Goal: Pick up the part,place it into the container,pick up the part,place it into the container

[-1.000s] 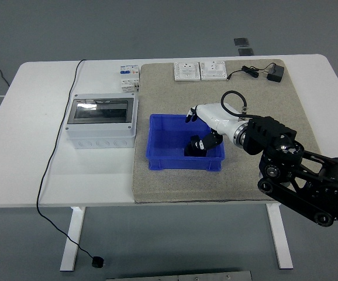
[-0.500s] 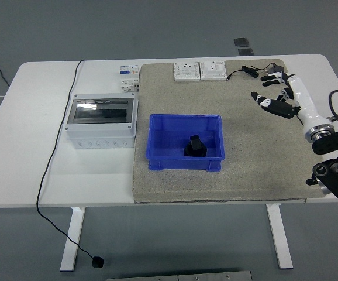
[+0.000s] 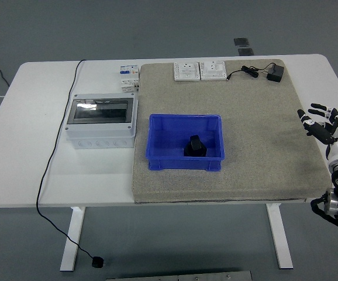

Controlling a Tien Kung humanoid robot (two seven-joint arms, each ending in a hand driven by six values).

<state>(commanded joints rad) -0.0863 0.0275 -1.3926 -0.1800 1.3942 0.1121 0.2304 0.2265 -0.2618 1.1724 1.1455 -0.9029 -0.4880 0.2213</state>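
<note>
- Now right hand (image 3: 324, 124) at the surface's (image 3: 40, 175) right edge, fingers spread, holding nothing.
- Well left of hand: black part (image 3: 195, 146) inside blue container (image 3: 185, 161).

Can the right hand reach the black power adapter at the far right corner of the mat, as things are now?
Probably yes. The right hand is open and holds nothing, at the table's right edge. The black power adapter with its cable lies uncovered on the grey felt mat, and nothing stands between them.
</note>
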